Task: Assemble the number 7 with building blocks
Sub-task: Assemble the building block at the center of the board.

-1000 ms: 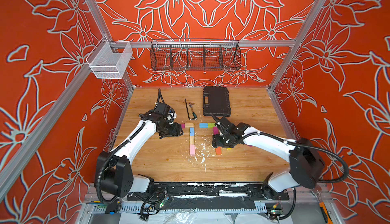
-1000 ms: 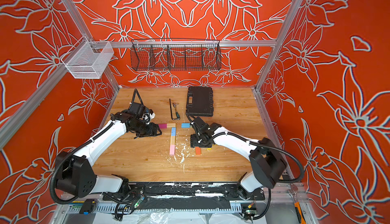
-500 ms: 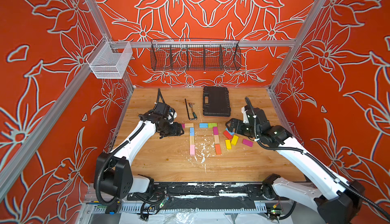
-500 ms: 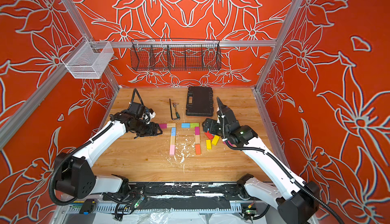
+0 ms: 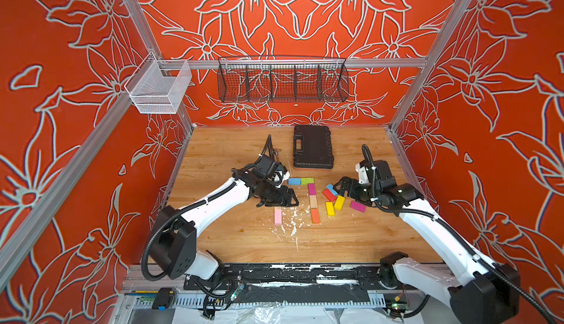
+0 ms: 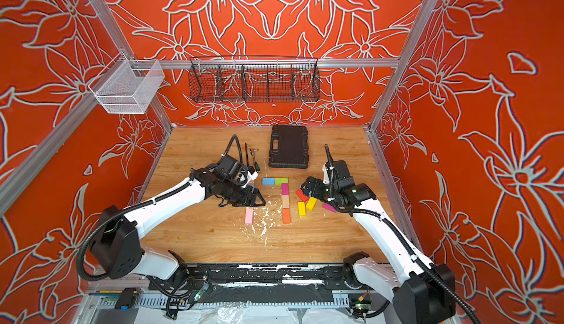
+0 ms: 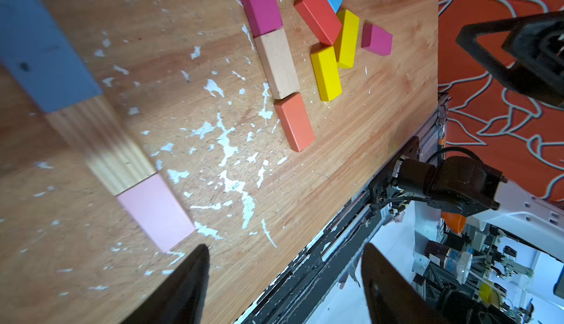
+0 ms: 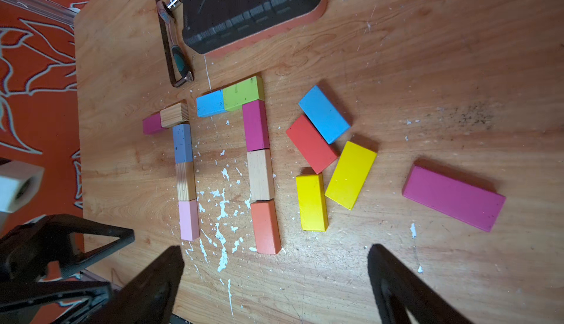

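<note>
Placement looks finished, as far as I can judge. The number 7 (image 5: 311,191) lies flat on the scuffed wooden table (image 8: 427,47). A light blue block (image 8: 210,103) and a lime green block (image 8: 244,92) form its top bar. A magenta block (image 8: 255,125), a plain pale wood block (image 8: 260,174) and an orange block (image 8: 265,226) run down end to end, each touching the next. Just beside it lies a second five-block seven (image 8: 182,143), its stem ending in a pale pink block (image 8: 189,220). On the far side sit loose spare blocks (image 8: 311,144) in blue, red, yellow and magenta.

The left jaws stand apart with nothing between them and hover over the second seven's stem. The right jaws gape wide, also empty, above the spare blocks.

The step in hand appears to be moving the left arm in rightward toward the first seven, the right arm having already backed off. The next move calls for the left jaws to go on right to the first seven's stem while the right arm stays by the spare blocks, though a low sideways sweep could nudge a stem block out of line.
</note>
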Robot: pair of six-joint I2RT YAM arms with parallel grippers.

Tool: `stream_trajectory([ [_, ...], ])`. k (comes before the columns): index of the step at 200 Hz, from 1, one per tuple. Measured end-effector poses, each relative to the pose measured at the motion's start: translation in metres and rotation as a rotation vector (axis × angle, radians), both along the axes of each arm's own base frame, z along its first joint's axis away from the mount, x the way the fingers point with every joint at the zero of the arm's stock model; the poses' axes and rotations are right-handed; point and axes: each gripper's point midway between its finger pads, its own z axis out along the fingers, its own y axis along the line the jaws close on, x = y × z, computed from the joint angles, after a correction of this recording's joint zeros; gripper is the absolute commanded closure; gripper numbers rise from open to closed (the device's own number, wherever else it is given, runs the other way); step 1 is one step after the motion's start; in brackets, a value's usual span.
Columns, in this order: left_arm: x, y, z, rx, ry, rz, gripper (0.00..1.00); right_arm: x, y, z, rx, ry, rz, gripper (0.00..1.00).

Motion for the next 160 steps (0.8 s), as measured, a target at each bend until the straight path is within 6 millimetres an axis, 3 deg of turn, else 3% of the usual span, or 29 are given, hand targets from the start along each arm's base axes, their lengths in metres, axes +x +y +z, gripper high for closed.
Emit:
stream_trajectory([
  [80, -0.007, -0.059, -0.035, -0.064, 0.100, -0.014, 0.11, -0.011, -0.013, -0.011, 0.045, 0.021, -0.024, 0.03],
  [160, -0.005, -0.079, -0.063, -0.076, 0.175, 0.003, 0.11, -0.016, -0.012, -0.019, 0.059, 0.044, -0.009, 0.03],
])
